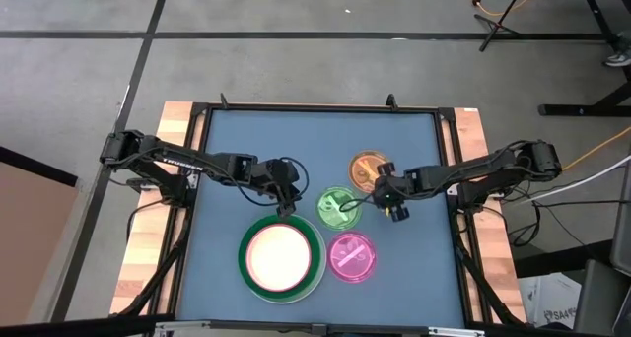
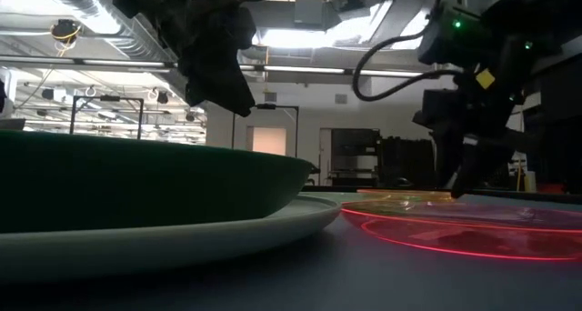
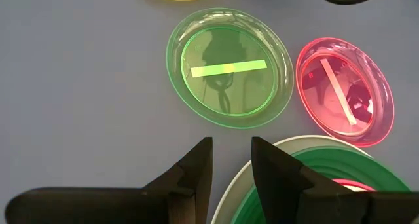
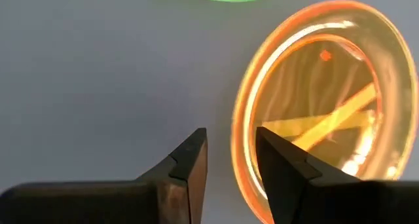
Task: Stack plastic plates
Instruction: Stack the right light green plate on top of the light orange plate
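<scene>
Plate stack nearest; left gripper, right gripper parted, empty.

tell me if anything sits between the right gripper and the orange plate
Nothing visible does. The right gripper hangs with its fingers parted and empty right at the rim of the small orange plate. The green plate and pink plate lie off to the sides.
</scene>
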